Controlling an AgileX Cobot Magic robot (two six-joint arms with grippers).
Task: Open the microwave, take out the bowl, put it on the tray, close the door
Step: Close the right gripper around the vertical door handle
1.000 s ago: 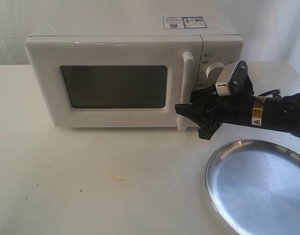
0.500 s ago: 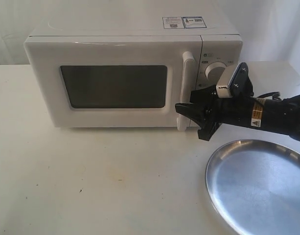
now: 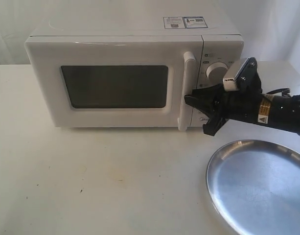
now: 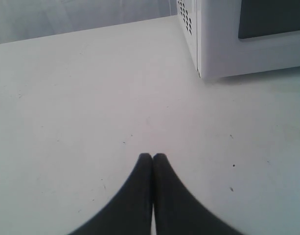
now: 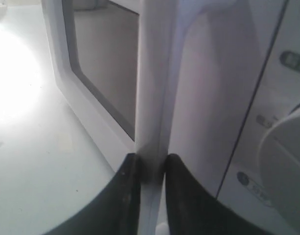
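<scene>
The right claw [image 5: 150, 169] is closing just in front of the handle [image 3: 188, 73] of the door [image 3: 47, 88], with nothing between its fingers. Once it holds the bar, it had best pull in an arc about the door's far side, not straight out. The bowl is probably inside, unseen. The tray [image 3: 260, 186] lies near, below the claw. The left claw [image 4: 152, 159] is closed and empty over the worktop [image 4: 66, 98].

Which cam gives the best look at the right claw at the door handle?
Right wrist view: the door handle fills the frame, with the right gripper fingers nearly shut in front of it. Exterior view shows the whole handle with the gripper at its lower half, but contact is hard to judge there. Left wrist view shows only a microwave corner, no handle.
</scene>
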